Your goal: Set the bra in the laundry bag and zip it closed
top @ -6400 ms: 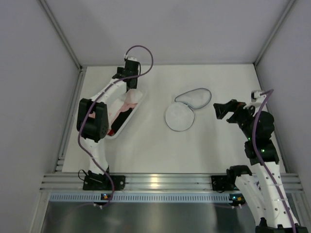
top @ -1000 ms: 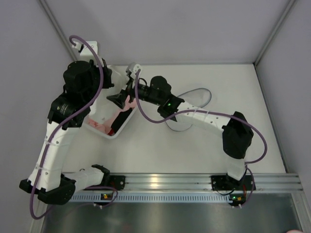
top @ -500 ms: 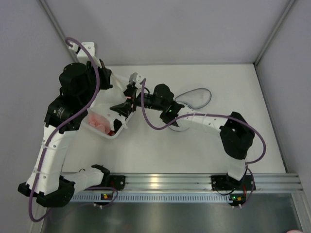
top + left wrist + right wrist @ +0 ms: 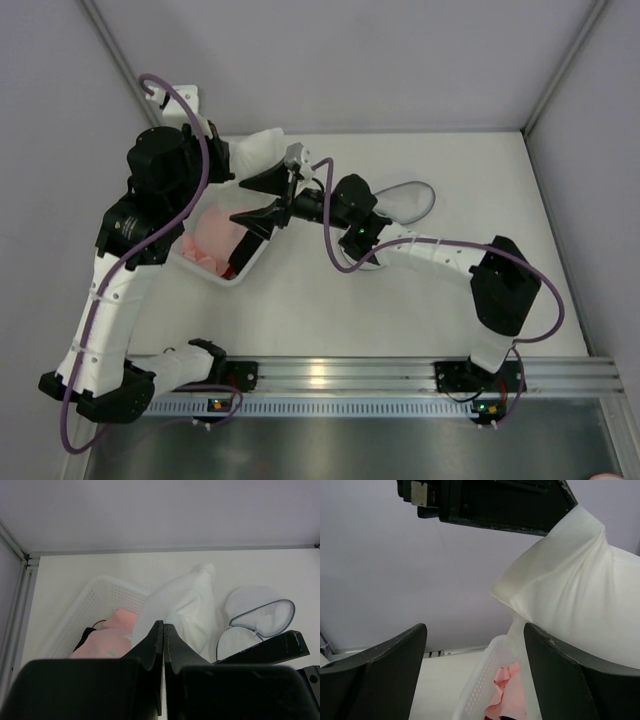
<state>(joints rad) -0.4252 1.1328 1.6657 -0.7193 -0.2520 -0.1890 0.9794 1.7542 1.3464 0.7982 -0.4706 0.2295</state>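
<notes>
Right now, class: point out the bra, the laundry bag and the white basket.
bra [image 4: 182, 607]: left wrist view, middle of the fabric.
laundry bag [image 4: 262, 611]: left wrist view, upper mesh half.
white basket [image 4: 97, 602]: left wrist view, perforated side wall.

White bra [image 4: 180, 610]; pink cloth [image 4: 112, 630]; perforated whitish bin [image 4: 95, 602]; translucent white mesh laundry bag [image 4: 255, 610], dark-rimmed.

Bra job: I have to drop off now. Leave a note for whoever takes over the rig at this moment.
Left gripper: shut on the bra, which hangs above the bin.
Right gripper: open beside the hanging bra, holding nothing.
Laundry bag: lies open, nothing in it.
Done: bra lifted out of the bin.
Left: put the bra in the bag, zip it shut.
</notes>
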